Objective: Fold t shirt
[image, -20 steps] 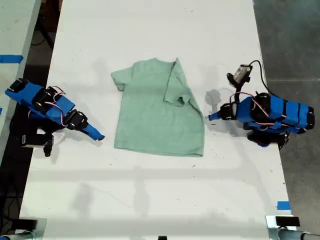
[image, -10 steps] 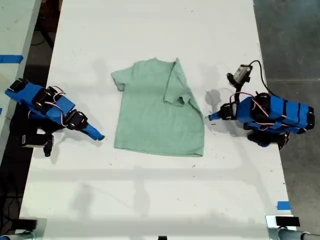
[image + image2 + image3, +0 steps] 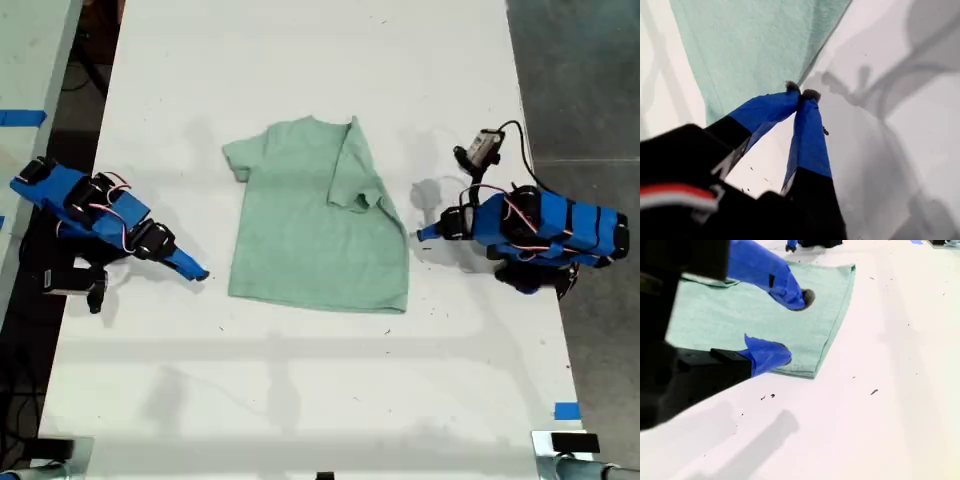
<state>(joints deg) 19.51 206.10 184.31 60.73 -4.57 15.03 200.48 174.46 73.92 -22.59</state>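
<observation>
Nothing has visibly moved since the earlier frames: both arms are parked in the same spots and the t shirt has the same outline. I read this as a pause between folds, not an active grasp.

Near, in the second wrist view, my second tool is part open and holds nothing. Its lower finger sits low, just beside the near hem corner of the t shirt, and the upper finger hangs over the cloth. In the exterior view this is the arm at the exterior view's left, stretched low over the worktop and angled towards the shirt's lower corner on that side, tip close to it but apart.

The t shirt lies flat mid-worktop between the two arms. The sleeve on the exterior view's right is folded in over the body. The other sleeve lies out flat, so the fold is only part done, maybe a third.

Far side: my first tool is pinched with tips touching and nothing between them. It is just off the shirt's side edge, over bare worktop. Its arm is crouched at the exterior view's right, pointing at the shirt.

Likely next is the second tool taking the near edge or sleeve.
</observation>
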